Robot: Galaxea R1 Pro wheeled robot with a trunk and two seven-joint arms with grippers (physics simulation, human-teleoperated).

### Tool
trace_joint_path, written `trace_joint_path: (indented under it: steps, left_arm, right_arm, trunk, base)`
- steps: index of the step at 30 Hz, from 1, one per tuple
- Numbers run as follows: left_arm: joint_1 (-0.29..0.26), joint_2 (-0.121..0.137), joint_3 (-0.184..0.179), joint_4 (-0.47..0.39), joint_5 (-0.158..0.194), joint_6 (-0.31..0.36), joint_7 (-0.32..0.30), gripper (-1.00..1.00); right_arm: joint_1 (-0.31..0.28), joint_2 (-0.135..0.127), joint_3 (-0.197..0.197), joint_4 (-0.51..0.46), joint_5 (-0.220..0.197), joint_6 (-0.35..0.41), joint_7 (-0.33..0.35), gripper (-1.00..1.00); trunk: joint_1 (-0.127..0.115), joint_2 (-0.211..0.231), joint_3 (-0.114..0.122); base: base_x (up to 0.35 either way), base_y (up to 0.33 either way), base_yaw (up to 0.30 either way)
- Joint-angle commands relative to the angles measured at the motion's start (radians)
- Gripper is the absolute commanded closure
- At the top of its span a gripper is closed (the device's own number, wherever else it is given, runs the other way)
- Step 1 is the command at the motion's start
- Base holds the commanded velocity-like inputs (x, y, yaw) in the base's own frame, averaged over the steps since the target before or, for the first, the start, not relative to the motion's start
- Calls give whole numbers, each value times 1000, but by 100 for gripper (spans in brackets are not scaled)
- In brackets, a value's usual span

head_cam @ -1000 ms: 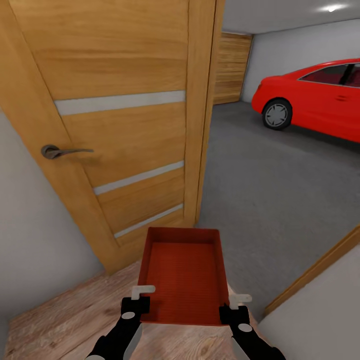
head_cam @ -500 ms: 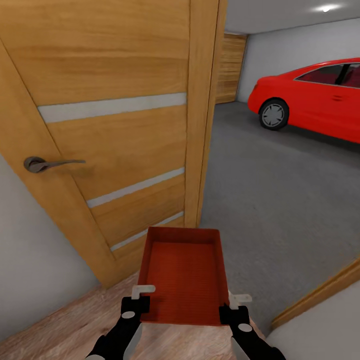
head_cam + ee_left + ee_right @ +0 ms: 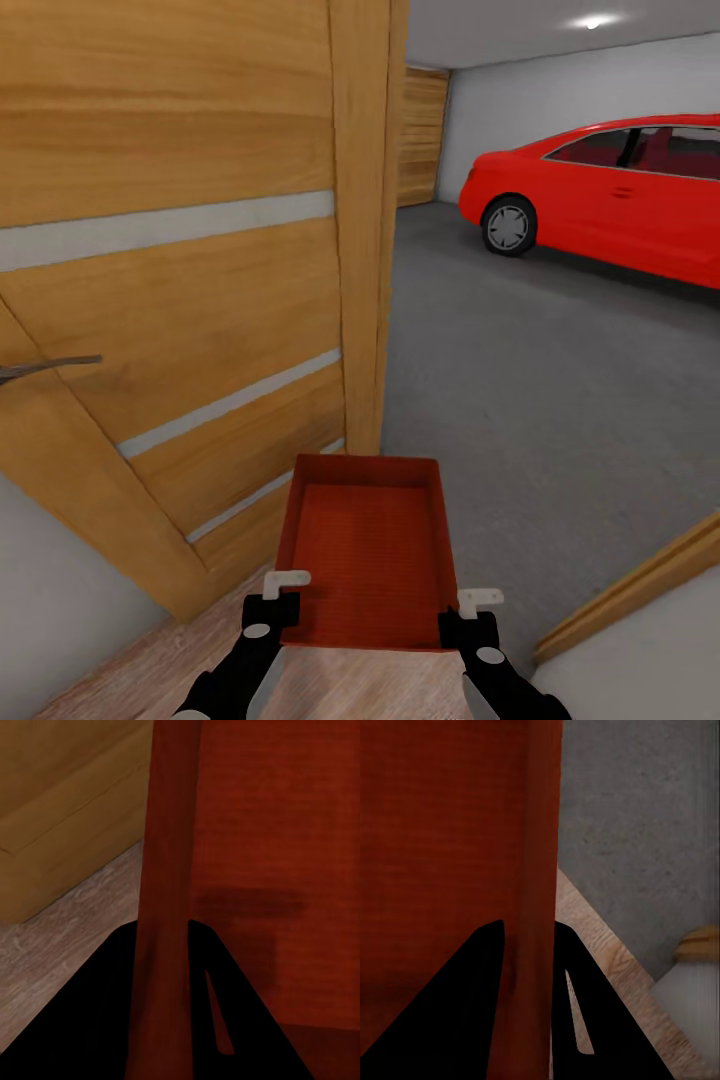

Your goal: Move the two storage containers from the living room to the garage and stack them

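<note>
Orange-red container (image 3: 368,550), shallow, rectangular, ribbed bottom, thin walls, carried level over the threshold; left gripper (image 3: 283,594) pinching its left wall, right gripper (image 3: 468,613) pinching its right wall; wood-grain door (image 3: 190,300) with pale strips at left; mottled grey concrete floor (image 3: 520,400) ahead; glossy red car (image 3: 610,195) far right.

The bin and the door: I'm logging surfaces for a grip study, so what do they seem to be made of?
The bin looks like thin moulded plastic, matte orange-red: its walls are slim and its bottom finely ribbed. The door looks like varnished wood, or a wood veneer: warm grain runs across it, broken by pale inlaid strips. The left gripper and right gripper clamp the bin's side walls.
</note>
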Motion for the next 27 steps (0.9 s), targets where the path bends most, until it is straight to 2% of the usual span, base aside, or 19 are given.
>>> trace_joint_path:
  steps: [1,21,27]
  left_arm:
    - [0,0,-17,51,-10,4,-60,100]
    - [0,0,-18,51,-10,3,-60,100]
    - [0,0,-18,51,-10,3,-60,100]
  right_arm:
    - [-3,-35,9,-4,4,1,-3,100]
    - [-3,-35,9,-4,4,1,-3,100]
    - [-3,-35,9,-4,4,1,-3,100]
  trunk:
    - [0,-1,-1]
    - [0,-1,-1]
    - [0,-1,-1]
  base:
    - [9,1,-277]
    - [1,0,-277]
    - [0,0,-109]
